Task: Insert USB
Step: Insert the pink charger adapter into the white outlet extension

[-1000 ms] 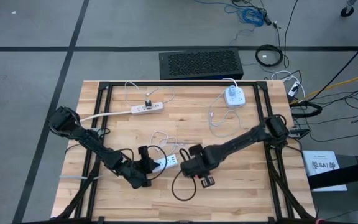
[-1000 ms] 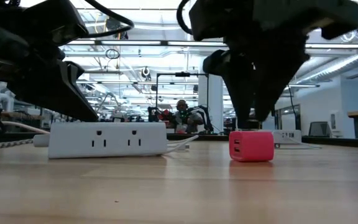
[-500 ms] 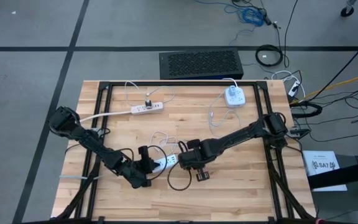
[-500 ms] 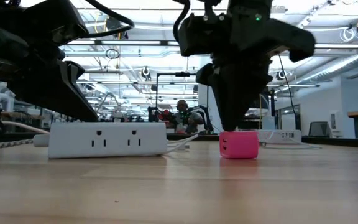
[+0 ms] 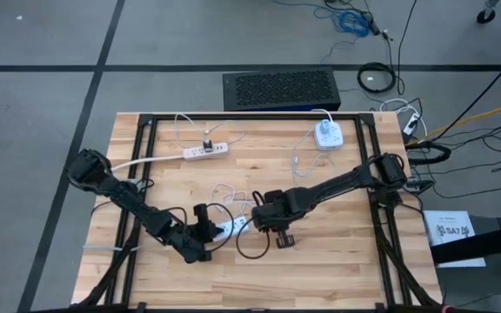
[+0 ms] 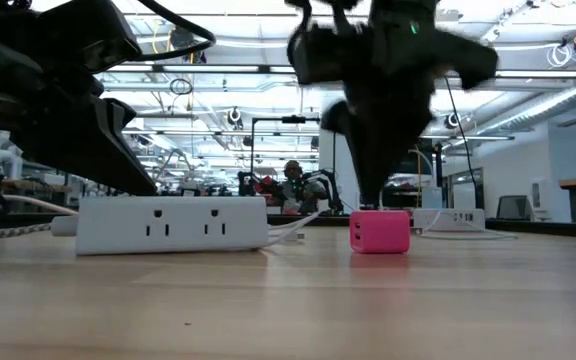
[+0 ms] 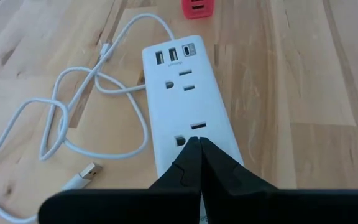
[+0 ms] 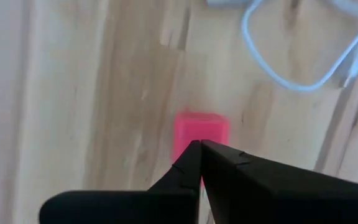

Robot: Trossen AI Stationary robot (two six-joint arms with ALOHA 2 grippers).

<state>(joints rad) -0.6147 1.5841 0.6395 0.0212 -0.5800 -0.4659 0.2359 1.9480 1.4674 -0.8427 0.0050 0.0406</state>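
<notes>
Large text, something like "SA7", can be read on the white thing at the right of the high view.

Grey floor (image 5: 42, 52), perhaps concrete

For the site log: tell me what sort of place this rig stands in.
Probably a robotics lab or workshop hall. The wooden table stands on a grey floor strewn with loose cables, the low view shows a large open room with ceiling strip lights, and a person sits among equipment.
</notes>
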